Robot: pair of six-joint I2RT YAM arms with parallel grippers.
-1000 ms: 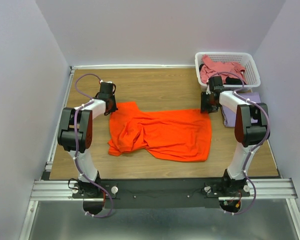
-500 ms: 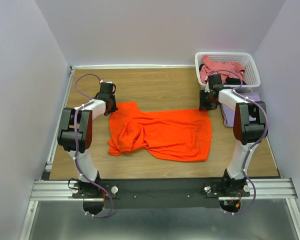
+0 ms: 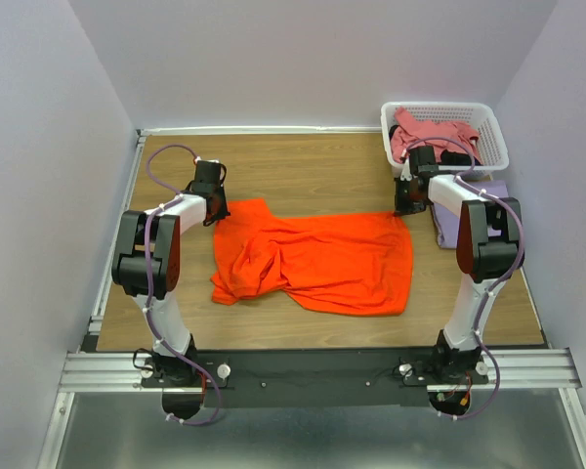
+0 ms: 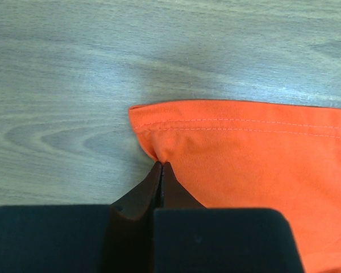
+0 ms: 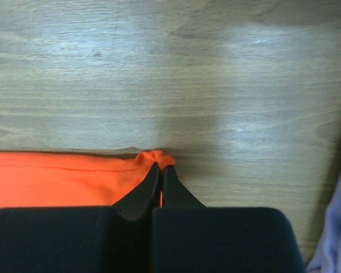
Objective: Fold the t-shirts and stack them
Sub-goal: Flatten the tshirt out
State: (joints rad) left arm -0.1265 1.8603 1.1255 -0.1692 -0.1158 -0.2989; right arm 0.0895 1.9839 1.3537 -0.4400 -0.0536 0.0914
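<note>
The orange shirt (image 3: 322, 262) is pinched at its far corners by the fully closed left gripper (image 4: 161, 166) and right gripper (image 5: 161, 168), seemingly so it can be pulled flat.

The lavender shirt (image 3: 445, 231) lies mostly hidden behind the right arm (image 3: 483, 239) — only a cut-off sliver in the wrist view.

Both arms stretch forward, elbows up; left gripper (image 3: 221, 209) mid-left, right gripper (image 3: 400, 207) mid-right, each with jaws pinched tight on the shirt (image 3: 332, 259).
</note>
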